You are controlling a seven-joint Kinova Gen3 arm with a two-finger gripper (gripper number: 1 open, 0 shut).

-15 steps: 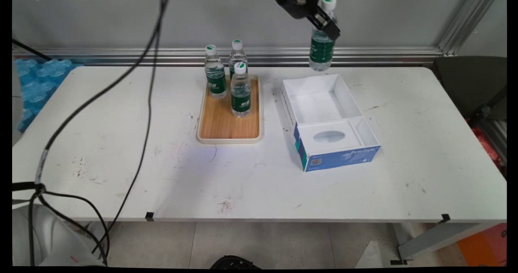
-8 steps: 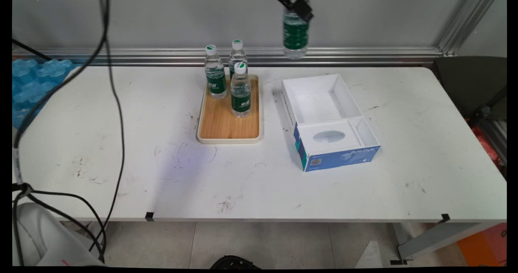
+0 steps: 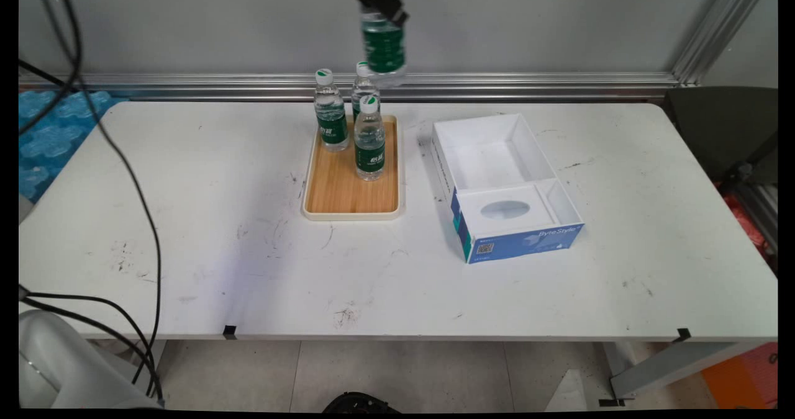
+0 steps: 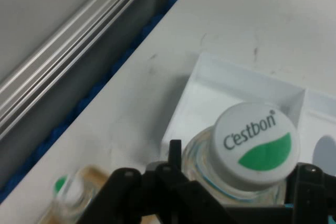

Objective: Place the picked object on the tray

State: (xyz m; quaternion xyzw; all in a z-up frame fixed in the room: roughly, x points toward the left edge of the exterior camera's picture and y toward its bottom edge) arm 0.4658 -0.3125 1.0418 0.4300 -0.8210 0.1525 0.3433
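Standing on the wooden tray (image 3: 351, 198) are three water bottles (image 3: 369, 138), clustered at its far end, and right above the rearmost one hangs a fourth bottle (image 3: 383, 46) (white cap, green label), clear of the table (image 3: 186, 220). The gripper (image 3: 380, 0) has its fingers clamped on that raised bottle's neck at the top edge. Just right of the tray, the open blue-and-white box (image 3: 506, 186) sits on the tabletop.

below me a scuffed white table (image 3: 186, 189) spans the frame. on it, left of centre, lies a wooden tray (image 3: 351, 189) with a cream rim; just right of it sits an open white and blue box (image 3: 506, 186).
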